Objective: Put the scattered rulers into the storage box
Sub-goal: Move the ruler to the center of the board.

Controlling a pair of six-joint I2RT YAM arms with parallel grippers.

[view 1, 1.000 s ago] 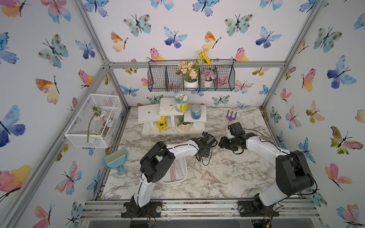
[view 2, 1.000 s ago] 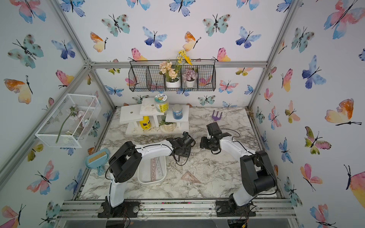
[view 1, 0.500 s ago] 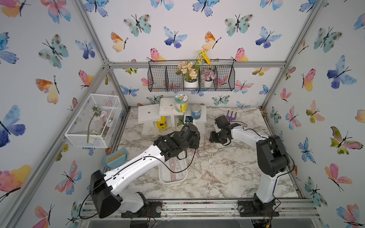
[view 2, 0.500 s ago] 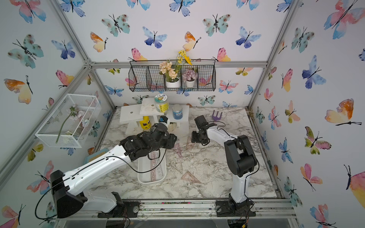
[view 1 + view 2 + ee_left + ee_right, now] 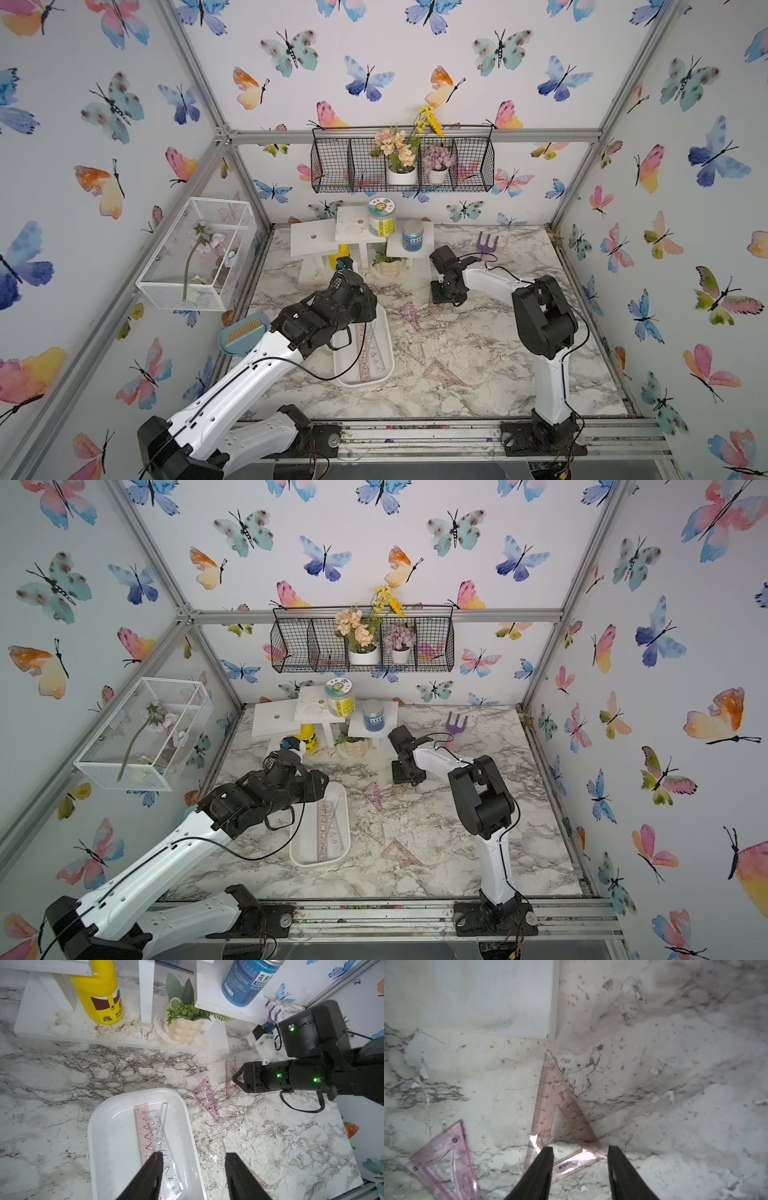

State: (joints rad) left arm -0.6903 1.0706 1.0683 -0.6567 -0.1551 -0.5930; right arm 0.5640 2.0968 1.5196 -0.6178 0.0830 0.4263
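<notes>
The right tool (image 5: 580,1154) has its ribbed black jaws apart. They straddle the short edge of a thin, transparent, brownish-pink triangular set square (image 5: 550,1093) lying flat on the marble-patterned table (image 5: 675,1084). The left tool (image 5: 192,1160), jaws parted and empty, hangs above the shallow, glossy white rounded plastic storage box (image 5: 108,1126), which contains two straight transparent rulers (image 5: 142,1126).

Hung on the back wall, black wire basket (image 5: 332,166) with two potted flower bunches. On the left wall, white mesh cage (image 5: 195,266). At the back of the marble worktop (image 5: 498,374): white stepped stand (image 5: 313,243), yellow-labelled jar (image 5: 381,220), blue jar (image 5: 412,237), yellow bottle (image 5: 97,995), cream plant pot (image 5: 182,1029), purple garden fork (image 5: 487,243). By the left edge, teal brush (image 5: 243,332).
</notes>
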